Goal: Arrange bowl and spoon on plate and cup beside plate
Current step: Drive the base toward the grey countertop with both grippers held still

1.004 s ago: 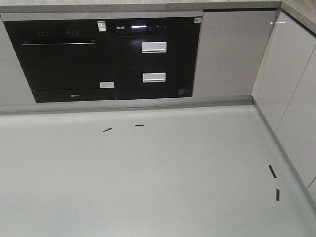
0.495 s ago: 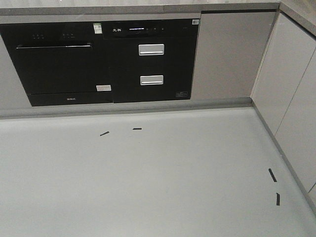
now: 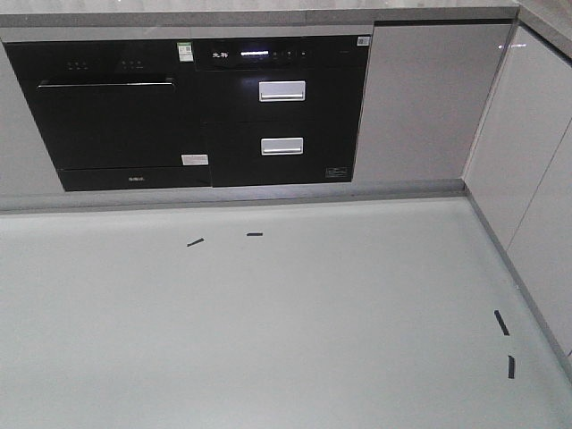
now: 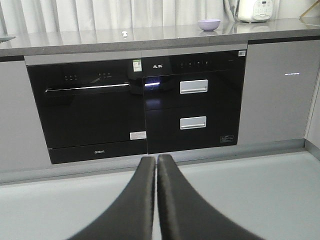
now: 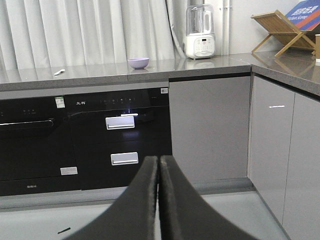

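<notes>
1. The left fingers (image 4: 141,200) are pressed together with nothing between them, and so are the right fingers (image 5: 144,200). Both point low across the floor (image 3: 286,331) towards the kitchen units. That reads as a tucked travelling pose, since nothing is within reach.
2. The bowl (image 5: 138,63) sits upright on the bench (image 5: 100,76), towards its back edge and above the black drawer unit (image 5: 120,140).
3. The spoon (image 5: 59,72) lies flat on the bench, well apart from the bowl and nearer the left end.
4. The cup (image 5: 317,47) shows only as a brown strip cut by the frame, on the side run of the bench past the corner. The white blender (image 5: 199,31) stands near that corner.
5. A pale sliver at the bench's far left end may be the plate (image 4: 4,38); too little shows to be sure.
6. The items are scattered and nothing is arranged, so the task looks barely begun. The base probably must close on the bench first.
</notes>
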Motion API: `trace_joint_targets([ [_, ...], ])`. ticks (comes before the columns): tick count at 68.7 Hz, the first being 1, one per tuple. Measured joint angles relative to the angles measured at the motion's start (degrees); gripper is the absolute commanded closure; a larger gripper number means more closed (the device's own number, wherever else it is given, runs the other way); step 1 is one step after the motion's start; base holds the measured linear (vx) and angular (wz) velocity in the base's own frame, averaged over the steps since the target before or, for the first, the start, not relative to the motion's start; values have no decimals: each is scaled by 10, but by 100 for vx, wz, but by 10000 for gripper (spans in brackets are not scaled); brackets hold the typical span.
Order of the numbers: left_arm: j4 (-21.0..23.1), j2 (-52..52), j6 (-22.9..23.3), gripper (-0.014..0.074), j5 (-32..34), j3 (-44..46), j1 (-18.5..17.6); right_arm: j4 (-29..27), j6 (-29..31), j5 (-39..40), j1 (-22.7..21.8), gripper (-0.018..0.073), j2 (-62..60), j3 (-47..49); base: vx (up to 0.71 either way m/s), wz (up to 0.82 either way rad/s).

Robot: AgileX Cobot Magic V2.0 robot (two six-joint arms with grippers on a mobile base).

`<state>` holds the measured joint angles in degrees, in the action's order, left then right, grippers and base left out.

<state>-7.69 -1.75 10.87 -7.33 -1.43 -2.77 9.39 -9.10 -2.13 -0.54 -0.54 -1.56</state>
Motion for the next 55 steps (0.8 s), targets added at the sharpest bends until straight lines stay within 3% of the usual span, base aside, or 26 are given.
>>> trace_joint_targets([
  [55, 0, 0, 0, 602, 0, 0, 0, 0, 0, 0, 0, 564, 0, 0, 1, 3],
])
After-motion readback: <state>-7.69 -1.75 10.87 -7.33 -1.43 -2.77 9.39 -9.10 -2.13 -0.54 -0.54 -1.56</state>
